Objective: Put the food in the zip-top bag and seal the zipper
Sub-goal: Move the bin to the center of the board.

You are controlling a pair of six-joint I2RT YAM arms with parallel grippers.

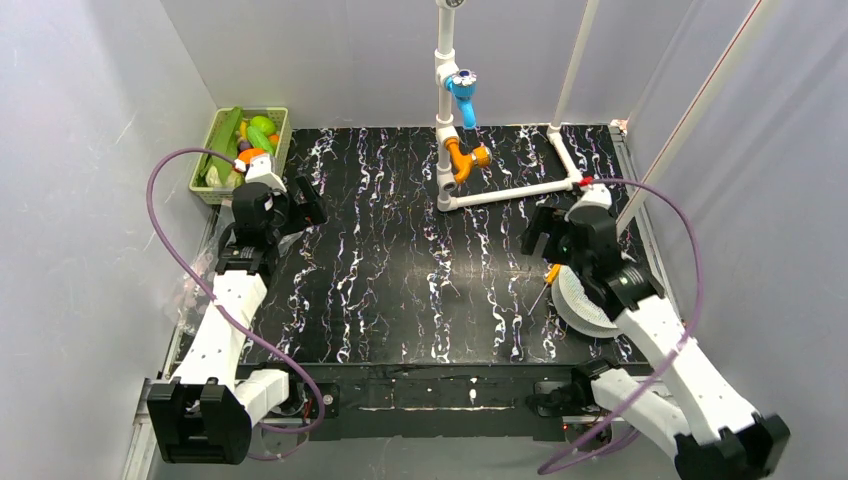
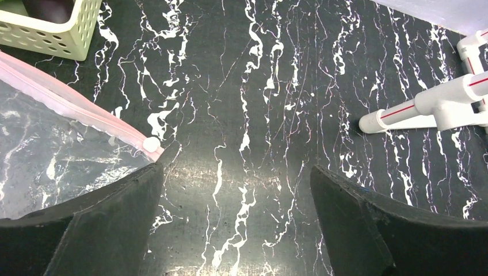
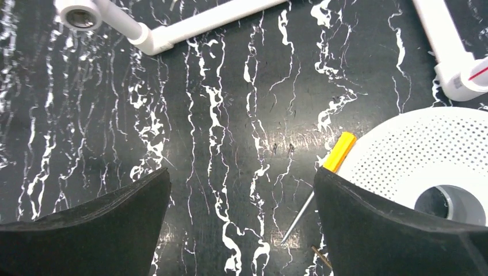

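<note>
Nothing is bagged yet: the food (image 1: 248, 135) sits in the green basket (image 2: 52, 34) at the far left corner, and the zip-top bag (image 2: 52, 149) lies flat on the table (image 1: 400, 280) beside the left tool (image 2: 239, 172). That one and the right tool (image 3: 241, 178) both hang spread and empty. Filling the bag and closing the zipper (image 2: 75, 109) are still to do.

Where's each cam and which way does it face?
Top external: above and behind the robot, looking down on the table; left arm and right arm whole, basket far left, pipe frame.
Left wrist: on the left arm, looking down past its open left gripper at the bag and zipper.
Right wrist: on the right arm, looking down past its open right gripper at a disc and screwdriver.
Shared: pipe frame in all three; basket in top and left wrist.
</note>
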